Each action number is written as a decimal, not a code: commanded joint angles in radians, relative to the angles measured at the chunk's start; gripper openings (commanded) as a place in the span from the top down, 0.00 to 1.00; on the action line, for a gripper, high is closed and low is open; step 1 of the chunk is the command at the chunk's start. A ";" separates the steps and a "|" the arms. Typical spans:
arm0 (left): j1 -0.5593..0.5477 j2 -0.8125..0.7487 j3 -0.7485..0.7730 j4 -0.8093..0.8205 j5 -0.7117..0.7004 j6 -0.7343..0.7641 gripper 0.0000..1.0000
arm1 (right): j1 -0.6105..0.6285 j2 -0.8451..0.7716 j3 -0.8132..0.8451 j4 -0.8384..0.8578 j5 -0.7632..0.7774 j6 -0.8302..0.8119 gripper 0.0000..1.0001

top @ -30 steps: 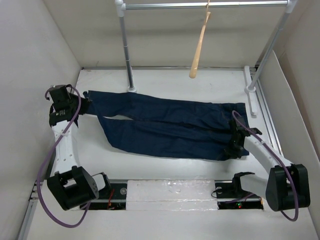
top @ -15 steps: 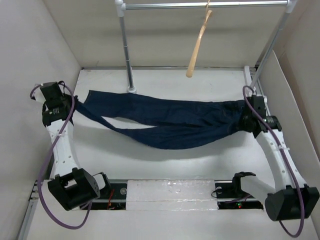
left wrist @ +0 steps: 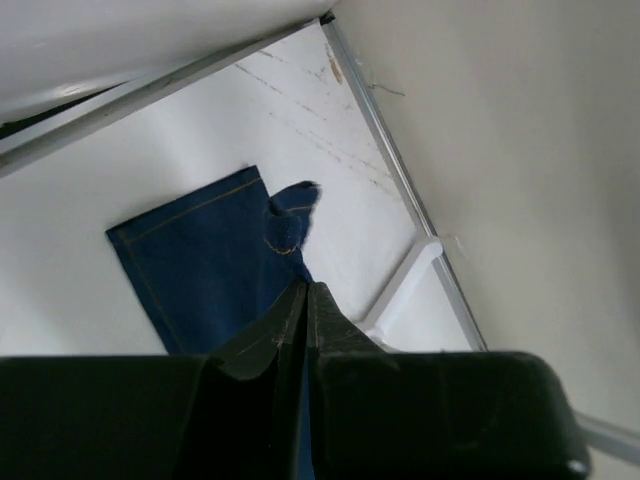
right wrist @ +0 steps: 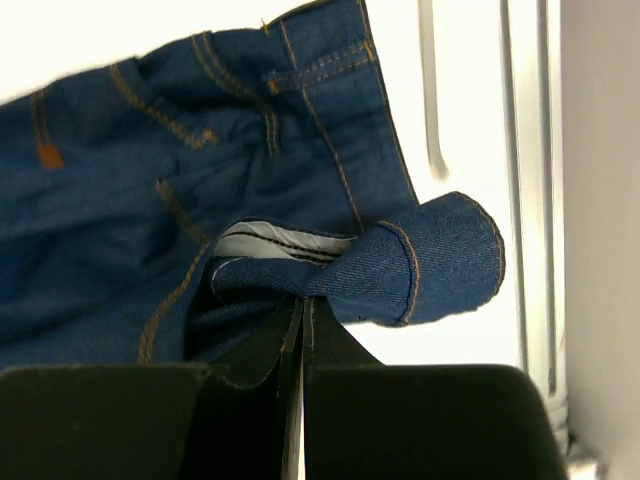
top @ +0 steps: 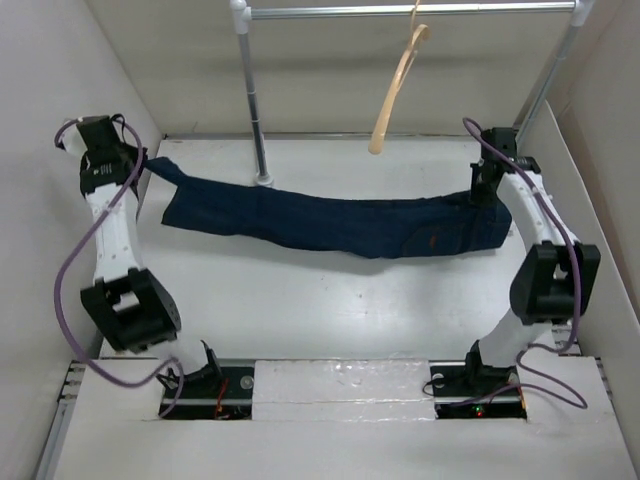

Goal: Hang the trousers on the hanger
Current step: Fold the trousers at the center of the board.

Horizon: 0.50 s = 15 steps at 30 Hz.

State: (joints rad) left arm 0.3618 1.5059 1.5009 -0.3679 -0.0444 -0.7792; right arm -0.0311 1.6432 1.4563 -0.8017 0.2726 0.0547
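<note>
Sagging short of the hanger [top: 395,90], the trousers [top: 340,222] are clamped at hem and waistband by the left gripper [left wrist: 306,300] and right gripper [right wrist: 302,312]; either thin pinch may be lost under pull, and the cloth dropped

— Looking for the trousers [top: 330,222]?
— Span the table [top: 330,310] left to right, nearer the back than the front. Sag in the middle, onto the tabletop or just above it; cannot tell which.
— And the ends?
— Leg end at far left, pinched in the left gripper [top: 143,165]. Waist end at far right, pinched in the right gripper [top: 480,195].
— Seen the hanger [top: 395,90]?
— Hangs from the rail [top: 400,11] behind the trousers, right of the left post [top: 255,110], over the table's back edge, apart from the cloth.
</note>
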 commanded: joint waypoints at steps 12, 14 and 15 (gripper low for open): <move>-0.020 0.603 0.583 -0.281 -0.040 0.193 1.00 | -0.012 0.415 0.404 0.055 -0.024 -0.111 0.84; -0.020 0.691 0.689 -0.351 -0.043 0.228 1.00 | -0.003 0.420 0.417 0.058 -0.015 -0.112 0.61; -0.020 0.704 0.708 -0.342 -0.041 0.233 1.00 | 0.006 0.411 0.398 0.080 -0.004 -0.111 0.51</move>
State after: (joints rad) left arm 0.3431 2.2269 2.0834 -0.6384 -0.0620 -0.6079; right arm -0.0387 2.0804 1.8194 -0.7639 0.2359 -0.0395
